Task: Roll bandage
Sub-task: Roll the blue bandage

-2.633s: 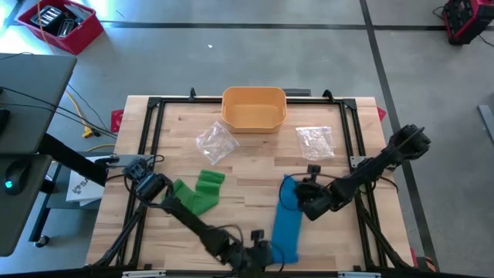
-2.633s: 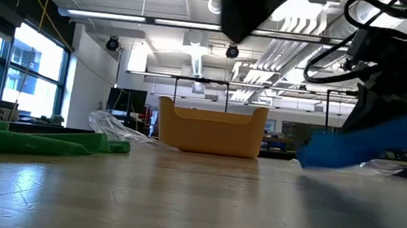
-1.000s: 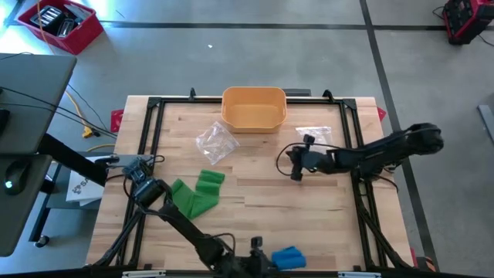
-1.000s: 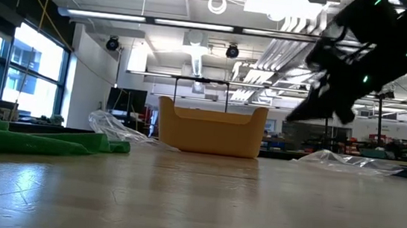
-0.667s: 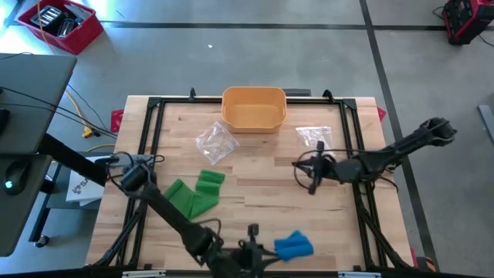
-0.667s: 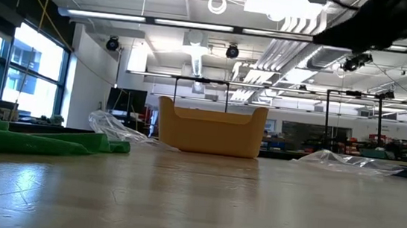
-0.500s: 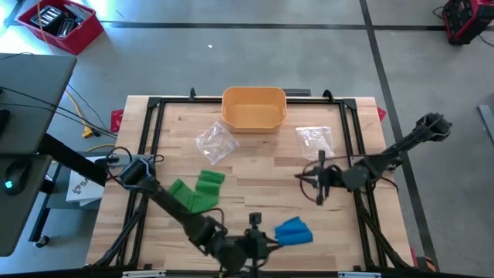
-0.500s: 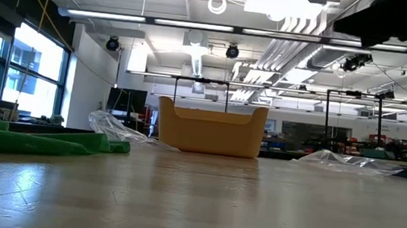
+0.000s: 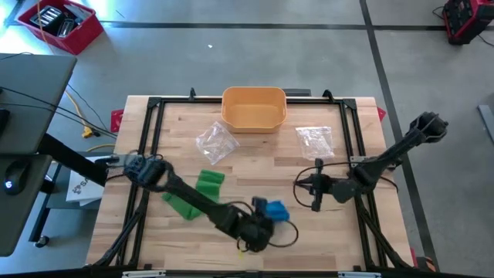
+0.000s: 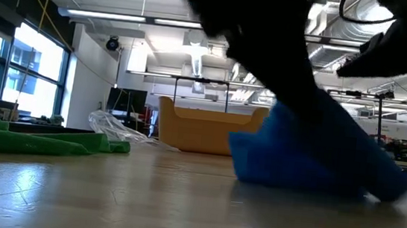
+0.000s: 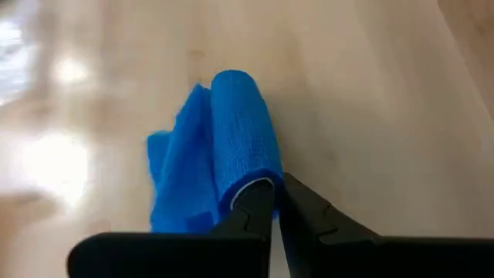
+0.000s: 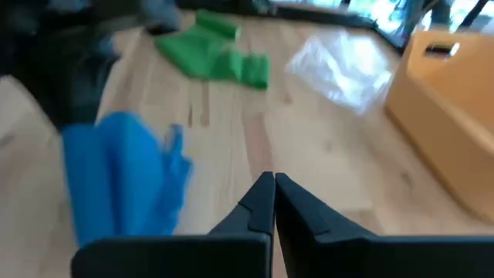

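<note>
The blue bandage (image 11: 231, 139) was only just begun to be rolled, much of it still loose. The left gripper (image 11: 274, 202) pinched its core; the right gripper (image 9: 312, 188) hovered closed and empty.

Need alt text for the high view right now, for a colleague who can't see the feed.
Seen from above, the left gripper is shut on a bunched blue bandage near the front middle of the wooden table. The right gripper, shut and empty, is right of it. A green bandage, two clear bags and an orange bin lie behind.
</note>
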You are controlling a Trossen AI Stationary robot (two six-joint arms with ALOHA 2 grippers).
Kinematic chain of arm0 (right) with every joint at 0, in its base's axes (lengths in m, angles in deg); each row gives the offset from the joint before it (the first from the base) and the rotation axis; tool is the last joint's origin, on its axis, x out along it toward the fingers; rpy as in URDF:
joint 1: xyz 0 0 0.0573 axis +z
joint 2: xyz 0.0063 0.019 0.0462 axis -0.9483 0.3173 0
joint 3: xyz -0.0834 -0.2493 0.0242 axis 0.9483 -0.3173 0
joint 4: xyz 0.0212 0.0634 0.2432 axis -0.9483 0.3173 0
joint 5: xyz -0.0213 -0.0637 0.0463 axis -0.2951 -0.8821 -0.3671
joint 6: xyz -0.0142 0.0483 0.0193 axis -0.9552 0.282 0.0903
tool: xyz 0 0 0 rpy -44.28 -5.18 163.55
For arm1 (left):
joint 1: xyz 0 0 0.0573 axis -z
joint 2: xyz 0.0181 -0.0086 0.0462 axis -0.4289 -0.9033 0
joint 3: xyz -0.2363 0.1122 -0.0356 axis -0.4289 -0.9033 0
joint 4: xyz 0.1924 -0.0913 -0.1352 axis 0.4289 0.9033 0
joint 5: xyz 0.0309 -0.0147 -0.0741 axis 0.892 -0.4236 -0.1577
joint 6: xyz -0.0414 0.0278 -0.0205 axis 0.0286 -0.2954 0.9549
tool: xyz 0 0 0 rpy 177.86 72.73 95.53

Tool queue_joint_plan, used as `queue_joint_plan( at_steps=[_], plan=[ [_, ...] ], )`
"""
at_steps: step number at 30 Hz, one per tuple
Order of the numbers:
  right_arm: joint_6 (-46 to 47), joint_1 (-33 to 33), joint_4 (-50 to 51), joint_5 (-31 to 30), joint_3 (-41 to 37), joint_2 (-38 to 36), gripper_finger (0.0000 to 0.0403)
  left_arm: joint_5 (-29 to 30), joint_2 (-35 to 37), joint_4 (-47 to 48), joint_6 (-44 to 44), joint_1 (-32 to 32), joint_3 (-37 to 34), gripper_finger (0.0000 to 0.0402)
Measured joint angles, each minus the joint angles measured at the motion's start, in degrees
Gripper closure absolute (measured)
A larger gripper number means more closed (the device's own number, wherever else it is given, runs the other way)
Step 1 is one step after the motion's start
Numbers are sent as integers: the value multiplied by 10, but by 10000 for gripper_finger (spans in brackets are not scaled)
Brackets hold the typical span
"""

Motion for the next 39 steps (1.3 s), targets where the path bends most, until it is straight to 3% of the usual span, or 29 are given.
queue_joint_plan(
  at_steps=[6,14,19,24,28,33,39],
  plan=[
    [38,-46,-33,118,0,87,357,-16,-69,-116,-4,13,1,394],
    [37,-91,-200,280,4,242,249,-20,-82,-121,32,26,1,395],
    [22,-93,-194,351,49,319,230,-24,-83,-131,32,28,1,395],
    [6,-96,-186,396,80,355,240,-27,-83,-132,42,28,1,395],
    [2,-96,-145,397,93,357,283,-27,-83,-132,42,28,1,395],
    [2,-96,-122,348,95,356,387,-38,-83,-141,56,29,1,395],
    [48,-125,-74,233,97,354,399,-160,-83,-222,93,35,-1,395]
  ],
)
